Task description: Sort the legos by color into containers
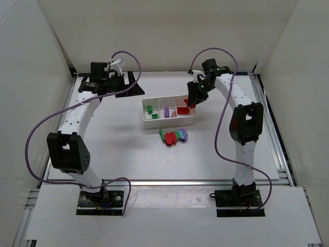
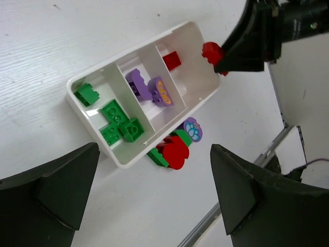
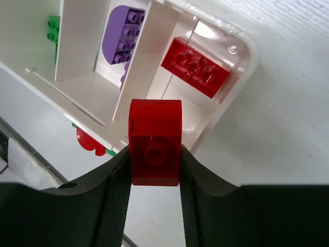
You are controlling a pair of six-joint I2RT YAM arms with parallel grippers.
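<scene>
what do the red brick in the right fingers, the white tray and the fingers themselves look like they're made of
Red brick: hard moulded plastic, glossy, with a soft sheen and a crisp moulded ring. White tray: probably thin plastic, smooth and slightly shiny, with bright highlights at its rounded corner. Right fingers: black, matte, finely ribbed on the inner faces; plastic or rubber, unclear which.

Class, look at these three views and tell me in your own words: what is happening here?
The right end effector grips a red brick over the right end of the tray, whose right compartment holds the other red brick. Green bricks lie in the left compartment and purple bricks in the middle one. A mixed stack sits on the table beside the tray, not yet sorted. The left end effector is open and holds nothing.
</scene>
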